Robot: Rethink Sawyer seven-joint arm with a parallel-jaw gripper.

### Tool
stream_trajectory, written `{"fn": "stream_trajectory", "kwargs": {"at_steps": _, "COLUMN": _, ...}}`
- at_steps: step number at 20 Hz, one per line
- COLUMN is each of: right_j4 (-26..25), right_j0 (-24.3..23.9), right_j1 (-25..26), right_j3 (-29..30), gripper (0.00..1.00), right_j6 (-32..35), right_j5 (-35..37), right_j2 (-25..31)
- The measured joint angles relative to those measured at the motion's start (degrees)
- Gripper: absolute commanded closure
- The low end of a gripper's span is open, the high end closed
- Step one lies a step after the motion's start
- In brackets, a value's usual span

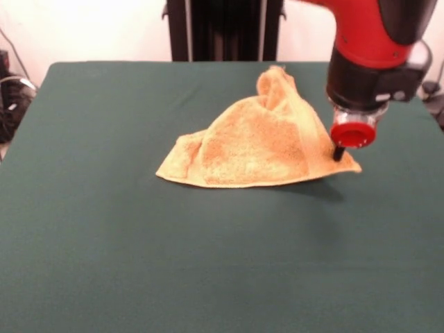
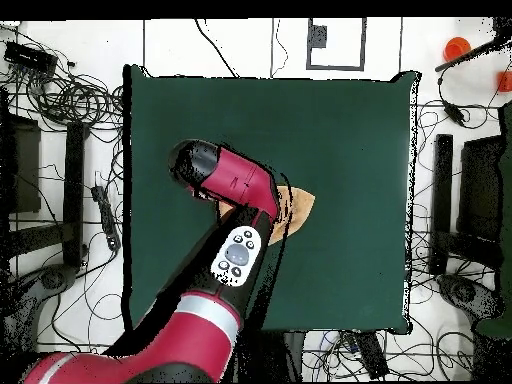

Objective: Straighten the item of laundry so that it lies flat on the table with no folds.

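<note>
Front view: towel [image 1: 258,142] bunched in a peaked heap, counter [image 1: 139,250] centre-right. Gripper [image 1: 338,154] down at the towel's right corner; whether it grasps, can't tell.

Overhead view: arm [image 2: 225,250] hides most of the towel [image 2: 300,205]; one corner shows.

From above, the red arm [image 2: 225,215] covers nearly all of the towel [image 2: 300,205], leaving one corner showing. In the front view, the claw [image 1: 338,152] shows only a dark tip; its opening cannot be made out.
</note>
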Motion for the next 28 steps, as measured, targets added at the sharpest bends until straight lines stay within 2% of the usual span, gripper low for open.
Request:
{"fn": "stream_trajectory", "kwargs": {"at_steps": 8, "right_j4": 0.38, "right_j0": -0.01, "right_j1": 6.95, "right_j3": -4.96, "gripper": 1.0, "right_j6": 0.0, "right_j5": 0.02, "right_j2": -1.0}}
{"fn": "stream_trajectory", "kwargs": {"at_steps": 21, "right_j4": 0.51, "right_j0": 0.0, "right_j1": 9.81, "right_j3": -10.47, "gripper": 1.0, "right_j6": 1.7, "right_j5": 3.33, "right_j2": -3.52}}
{"fn": "stream_trajectory", "kwargs": {"at_steps": 28, "right_j4": 0.38, "right_j0": -0.25, "right_j1": 10.48, "right_j3": -13.5, "gripper": 1.0, "right_j6": 1.97, "right_j5": 7.79, "right_j2": -5.21}}
